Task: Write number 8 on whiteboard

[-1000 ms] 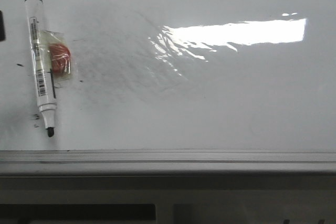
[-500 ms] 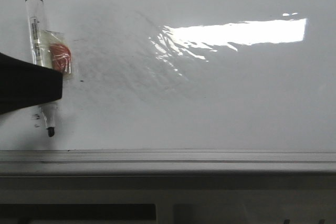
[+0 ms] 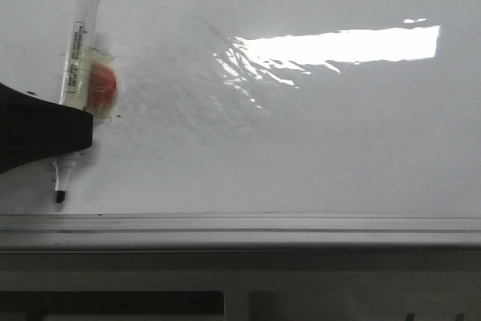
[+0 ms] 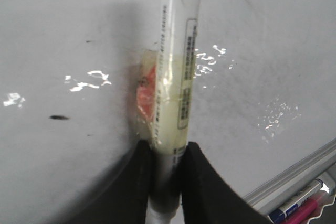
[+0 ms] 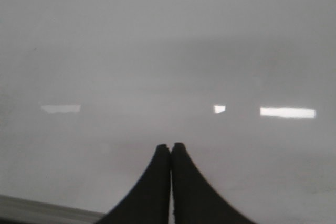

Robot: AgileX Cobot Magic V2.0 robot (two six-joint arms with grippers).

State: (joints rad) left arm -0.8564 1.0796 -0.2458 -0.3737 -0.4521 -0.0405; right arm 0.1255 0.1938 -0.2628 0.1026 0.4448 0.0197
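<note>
The whiteboard (image 3: 316, 148) lay blank, no number 8 drawn, left claw (image 4: 167, 169) clamped low on the marker (image 3: 79, 58) for tip control, right claw (image 5: 170, 153) pressed together, idle.

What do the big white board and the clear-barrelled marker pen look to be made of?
The big white board: glossy coated sheet, judging by the sharp light reflection; its grey edge rail looks metal. The clear-barrelled marker pen: seemingly translucent plastic, taped with a red patch, held in the left gripper.
</note>
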